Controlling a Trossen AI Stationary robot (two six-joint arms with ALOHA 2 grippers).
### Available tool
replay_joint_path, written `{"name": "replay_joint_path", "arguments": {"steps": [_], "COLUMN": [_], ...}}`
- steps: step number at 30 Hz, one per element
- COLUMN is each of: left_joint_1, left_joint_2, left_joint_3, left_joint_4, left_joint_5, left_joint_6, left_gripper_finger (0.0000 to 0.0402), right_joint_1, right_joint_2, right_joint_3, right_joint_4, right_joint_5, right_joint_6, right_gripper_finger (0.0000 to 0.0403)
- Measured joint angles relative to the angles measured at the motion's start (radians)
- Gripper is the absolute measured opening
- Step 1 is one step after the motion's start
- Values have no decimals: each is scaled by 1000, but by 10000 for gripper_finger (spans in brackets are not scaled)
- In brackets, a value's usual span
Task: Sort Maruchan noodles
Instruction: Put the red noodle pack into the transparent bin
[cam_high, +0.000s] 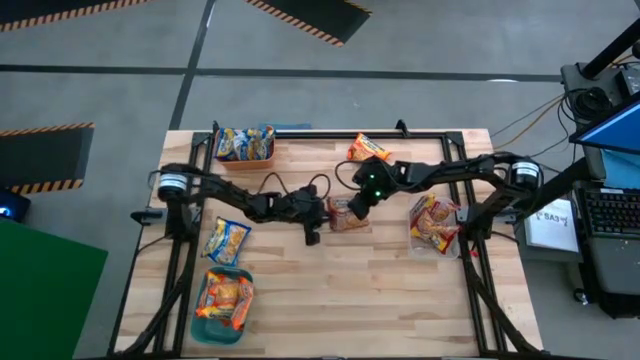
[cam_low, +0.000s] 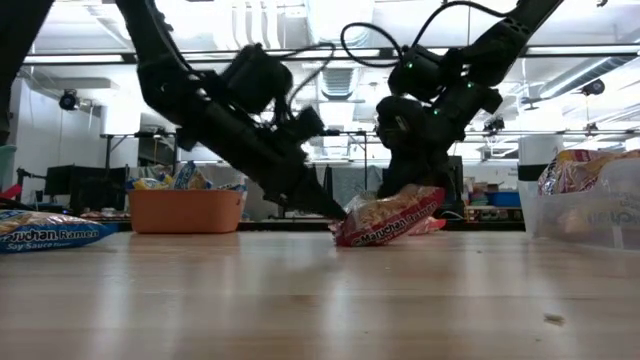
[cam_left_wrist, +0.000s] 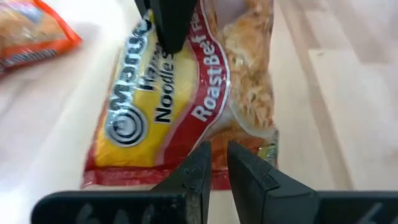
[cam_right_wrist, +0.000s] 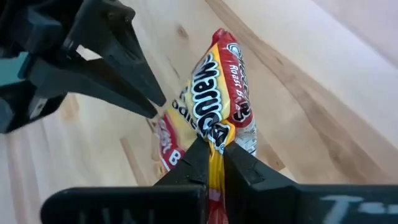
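A red-and-yellow noodle packet (cam_high: 349, 216) sits mid-table between my two grippers, one end raised, its low end on the wood (cam_low: 348, 240). My right gripper (cam_right_wrist: 214, 152) is shut on it. My left gripper (cam_left_wrist: 217, 158), fingers almost together, meets the opposite end. An orange packet (cam_high: 368, 150) lies flat toward the far edge. A blue-and-yellow packet (cam_high: 226, 240) lies flat at the left. My left gripper has its fingertips (cam_left_wrist: 204, 155) over the packet's end seam (cam_left_wrist: 186, 177), coming in slanting down from the table's left. The seam appears to run between the two fingers. That end stays low, at the table. My right gripper pinches the packet's other end edge (cam_right_wrist: 216, 142) between its two fingers, slanting down from the table's right. The held end is raised, and the packet tilts down toward my left gripper.
An orange bin (cam_high: 243, 147) with blue-and-yellow packets stands far left. A teal bin (cam_high: 222, 305) with orange packets is near left. A clear bin (cam_high: 436, 225) with red packets is at the right. Bare wood lies along the near edge.
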Motion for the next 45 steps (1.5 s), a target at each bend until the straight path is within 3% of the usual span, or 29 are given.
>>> {"name": "replay_joint_path", "arguments": {"steps": [15, 21, 27, 35, 39, 45], "left_joint_1": [0, 0, 0, 0, 0, 1], "left_joint_2": [-482, -610, -653, -645, -645, -645], "left_joint_3": [-140, -150, -146, -102, -78, -41], "left_joint_4": [11, 14, 23, 26, 28, 25], "left_joint_5": [0, 0, 1, 0, 0, 0], "left_joint_6": [121, 157, 193, 224, 250, 271], "left_gripper_finger": [35, 35, 35, 35, 35, 35], "right_joint_1": [12, 15, 62, 118, 151, 221], "right_joint_2": [-264, -410, -453, -383, -363, -362], "right_joint_3": [0, 62, 258, 522, 560, 528], "right_joint_4": [-123, -376, -727, -1236, -1394, -1488], "right_joint_5": [7, 9, 7, 7, 7, 7], "right_joint_6": [-104, -123, -198, -229, -255, -344], "right_gripper_finger": [9, 9, 9, 9, 9, 9]}}
